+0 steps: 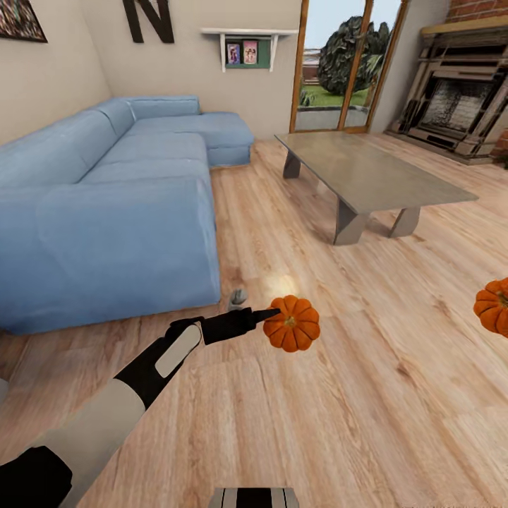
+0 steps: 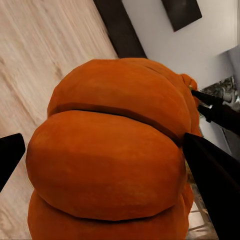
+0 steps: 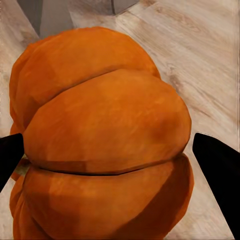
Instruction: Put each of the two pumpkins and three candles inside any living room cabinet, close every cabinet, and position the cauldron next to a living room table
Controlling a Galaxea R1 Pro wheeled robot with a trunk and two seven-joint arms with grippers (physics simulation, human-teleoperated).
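My left gripper [image 1: 276,315] is shut on a bright orange ribbed pumpkin [image 1: 293,324], held above the wood floor in front of the sofa. In the left wrist view this pumpkin [image 2: 110,150] sits between the black fingers [image 2: 212,172]. A second pumpkin [image 1: 495,307] hangs at the head view's right edge. In the right wrist view my right gripper [image 3: 115,160] is shut on that pumpkin [image 3: 105,125]. The grey table [image 1: 367,173] stands further back. The cabinet and the cauldron are out of view.
A large blue corner sofa [image 1: 113,204] takes up the left side. A beige-and-black fireplace [image 1: 458,106] is at the back right, and glass doors [image 1: 342,63] are behind the table. Open wood floor [image 1: 367,395] stretches ahead and to the right.
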